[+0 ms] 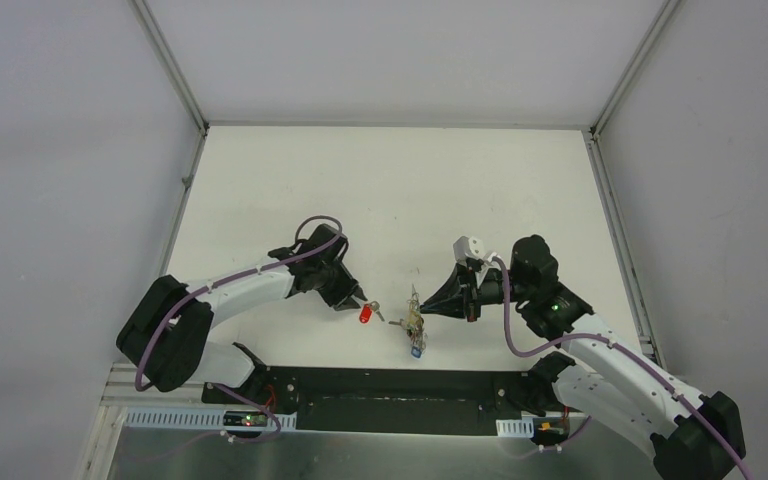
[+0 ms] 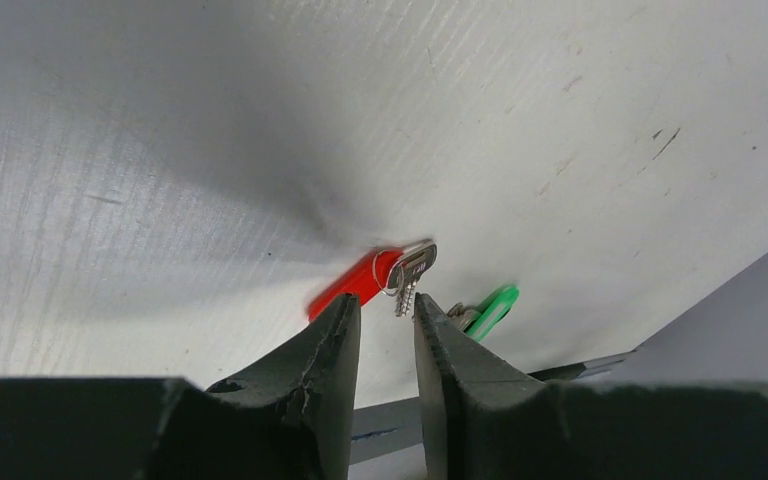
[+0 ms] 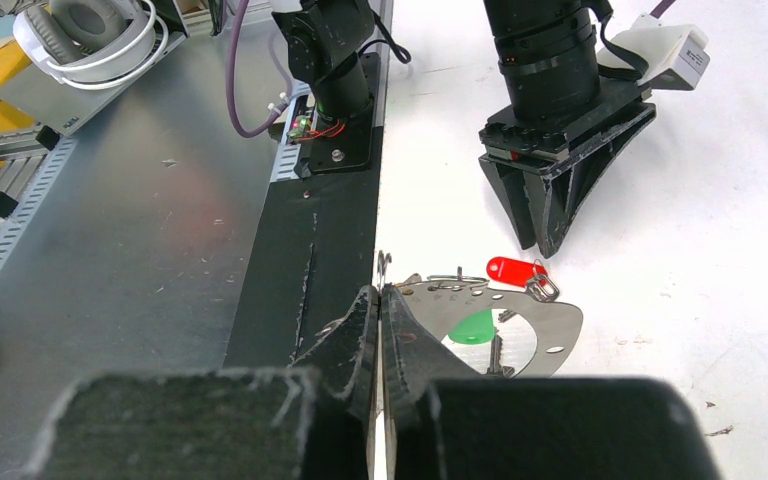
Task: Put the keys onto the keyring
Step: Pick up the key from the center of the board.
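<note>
**Key threading, early stage.** Your right gripper (image 3: 381, 295) has its jaws pressed together at the near edge of the large, thin grey metal keyring (image 3: 563, 318). The ring is held above the white table (image 1: 390, 190) between the two arms. A wire end rises from between the fingertips, so you appear to be pinching the ring.

Your left gripper (image 2: 387, 312) stands with its jaws narrowly apart and nothing clamped. The toothed blade of the small red-headed silver key (image 2: 352, 285) points into the mouth of that gap. This red key rests on the table, not on the keyring. The green-headed key (image 3: 474, 327) is behind the ring; whether it is threaded cannot be told. On this evidence, at least the red key is left for you to thread.

A stamp on the red key's silver shoulder is too small to read, and no other writing shows.
</note>
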You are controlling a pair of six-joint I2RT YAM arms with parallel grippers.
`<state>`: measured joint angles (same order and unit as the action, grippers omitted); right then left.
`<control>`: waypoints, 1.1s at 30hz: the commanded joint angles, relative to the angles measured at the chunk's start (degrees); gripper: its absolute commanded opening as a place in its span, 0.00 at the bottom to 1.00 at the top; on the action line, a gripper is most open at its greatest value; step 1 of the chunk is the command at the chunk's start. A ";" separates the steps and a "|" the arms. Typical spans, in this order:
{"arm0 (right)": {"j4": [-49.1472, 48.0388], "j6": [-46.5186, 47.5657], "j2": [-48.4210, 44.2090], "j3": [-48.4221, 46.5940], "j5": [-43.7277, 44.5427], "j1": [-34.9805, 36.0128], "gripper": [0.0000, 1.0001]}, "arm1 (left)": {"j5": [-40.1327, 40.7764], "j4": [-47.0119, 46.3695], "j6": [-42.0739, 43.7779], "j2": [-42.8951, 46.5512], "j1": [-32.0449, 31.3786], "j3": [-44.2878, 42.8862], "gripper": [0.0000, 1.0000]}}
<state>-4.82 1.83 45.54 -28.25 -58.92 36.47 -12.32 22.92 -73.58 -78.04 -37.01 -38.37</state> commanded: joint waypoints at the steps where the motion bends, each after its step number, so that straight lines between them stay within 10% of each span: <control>1: -2.56 -0.15 -1.35 -0.07 -0.01 0.27 0.00 | 2.94 1.81 -6.11 1.14 0.41 -0.54 0.26; 33: -2.56 -0.68 -1.15 -0.14 0.08 0.27 0.00 | 0.50 -0.58 -5.62 -5.72 0.45 -3.46 0.16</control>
<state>-4.82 1.45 45.36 -28.25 -58.33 36.47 -12.05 23.49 -78.00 -83.61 -37.01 -39.97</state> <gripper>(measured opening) 0.007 0.152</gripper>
